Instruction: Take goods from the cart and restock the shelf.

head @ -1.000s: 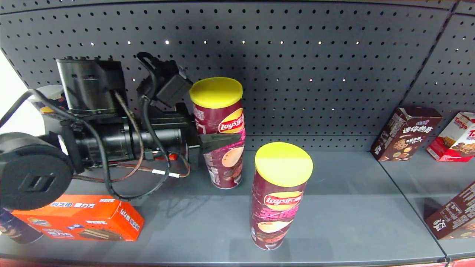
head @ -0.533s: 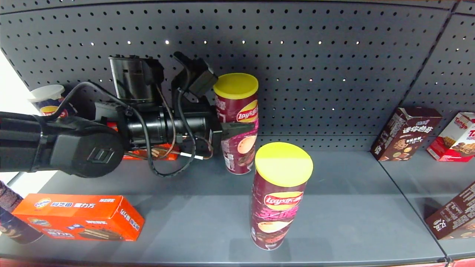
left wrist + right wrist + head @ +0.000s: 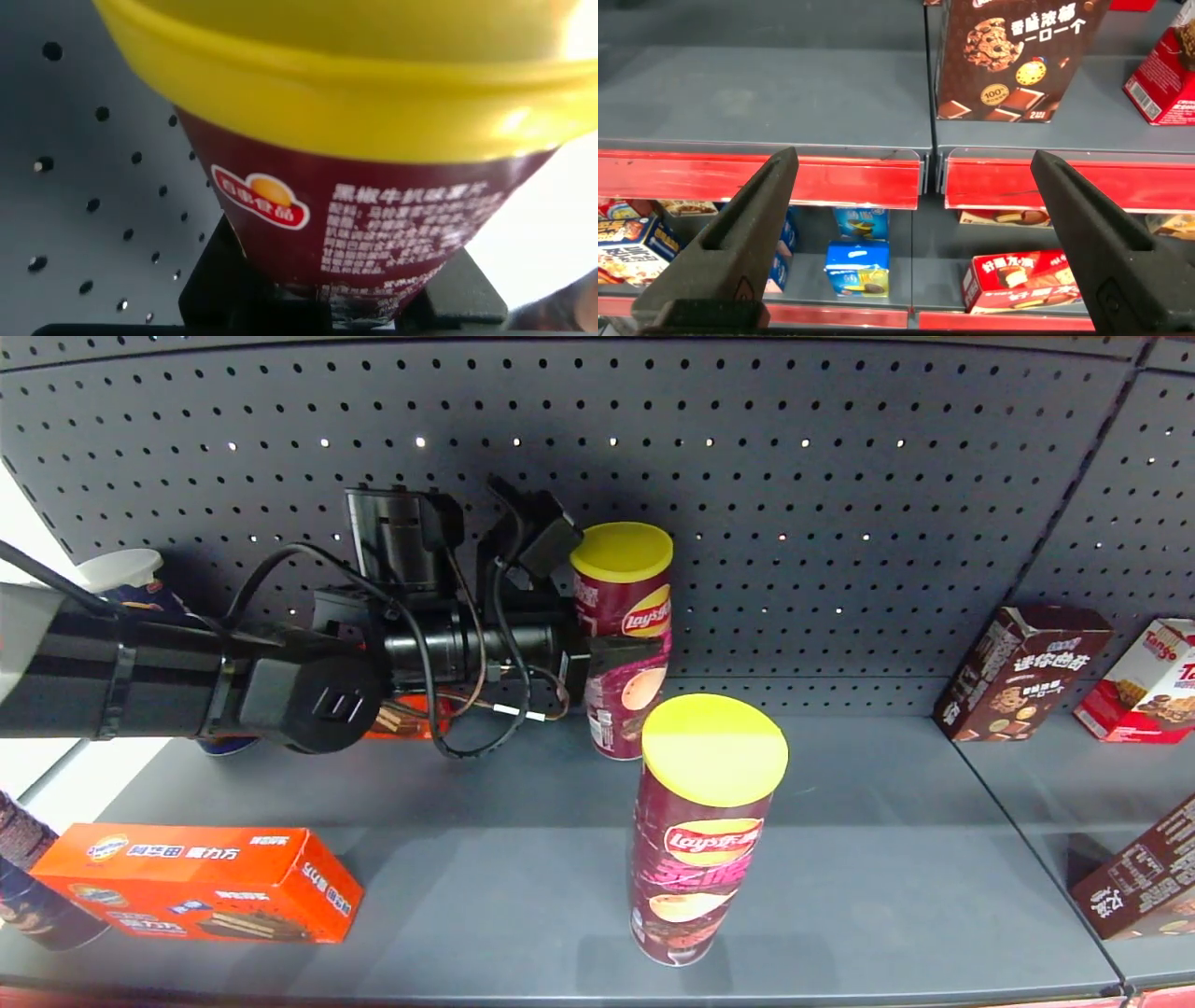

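A maroon chip can with a yellow lid (image 3: 621, 583) stands upright near the back of the grey shelf (image 3: 887, 859), close to the pegboard wall. My left gripper (image 3: 631, 646) is shut on its middle, with the arm coming in from the left. In the left wrist view the same can (image 3: 374, 224) looms close, with a dark finger (image 3: 220, 294) on each side. Whether its base touches the shelf I cannot tell. A second identical can (image 3: 702, 840) stands free in front of it. My right gripper (image 3: 913, 161) hangs open and empty before the lower shelves.
An orange box (image 3: 196, 882) lies at the shelf's front left, and another orange box (image 3: 406, 719) sits behind the arm. Brown boxes (image 3: 1022, 672) (image 3: 1134, 882) and a red-white box (image 3: 1148, 681) occupy the right. A brown cookie box (image 3: 1013, 56) sits above red price rails (image 3: 831, 177).
My left arm has carried the held can to the right and deeper toward the pegboard wall. The front can and the boxes have stayed put.
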Controlling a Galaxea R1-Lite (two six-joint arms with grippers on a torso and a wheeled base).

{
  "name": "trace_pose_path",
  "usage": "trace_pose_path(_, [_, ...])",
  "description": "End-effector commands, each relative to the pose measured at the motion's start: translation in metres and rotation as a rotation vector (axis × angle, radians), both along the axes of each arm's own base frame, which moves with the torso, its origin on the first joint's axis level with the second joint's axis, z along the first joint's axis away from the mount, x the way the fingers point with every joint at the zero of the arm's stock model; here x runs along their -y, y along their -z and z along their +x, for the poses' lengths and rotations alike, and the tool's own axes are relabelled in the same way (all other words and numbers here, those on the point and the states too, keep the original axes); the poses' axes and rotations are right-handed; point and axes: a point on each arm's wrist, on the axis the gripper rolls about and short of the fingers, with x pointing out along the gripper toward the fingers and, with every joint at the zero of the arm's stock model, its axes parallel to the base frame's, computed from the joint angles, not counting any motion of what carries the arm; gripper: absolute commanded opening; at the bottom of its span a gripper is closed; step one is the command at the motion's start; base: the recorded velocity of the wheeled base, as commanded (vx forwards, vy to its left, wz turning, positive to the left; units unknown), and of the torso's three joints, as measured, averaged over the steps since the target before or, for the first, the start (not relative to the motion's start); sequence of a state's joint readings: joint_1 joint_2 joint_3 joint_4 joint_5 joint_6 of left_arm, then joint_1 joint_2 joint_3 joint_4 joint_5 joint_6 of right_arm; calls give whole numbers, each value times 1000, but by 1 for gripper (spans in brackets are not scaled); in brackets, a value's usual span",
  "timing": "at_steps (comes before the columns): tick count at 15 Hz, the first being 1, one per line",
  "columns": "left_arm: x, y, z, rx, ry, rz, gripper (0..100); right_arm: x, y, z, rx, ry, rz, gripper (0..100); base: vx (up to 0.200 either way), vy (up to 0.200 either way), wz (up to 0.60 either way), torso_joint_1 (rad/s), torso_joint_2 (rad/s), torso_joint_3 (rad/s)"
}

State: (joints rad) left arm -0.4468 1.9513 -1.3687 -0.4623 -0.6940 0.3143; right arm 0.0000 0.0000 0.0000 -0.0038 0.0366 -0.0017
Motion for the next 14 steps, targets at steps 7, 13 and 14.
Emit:
trace_pose_path(7, [13,13,16,-11,39,2,0,0,0,0,1,0,-1,100,0,0,0,0,0,0])
trace_pose_path(13, [16,23,21,-34,40,12,0,0,0,0,1,0,0,100,0,0,0,0,0,0])
trace_pose_path(14, [16,24,22,-38,40,14,0,0,0,0,1,0,-1,100,0,0,0,0,0,0])
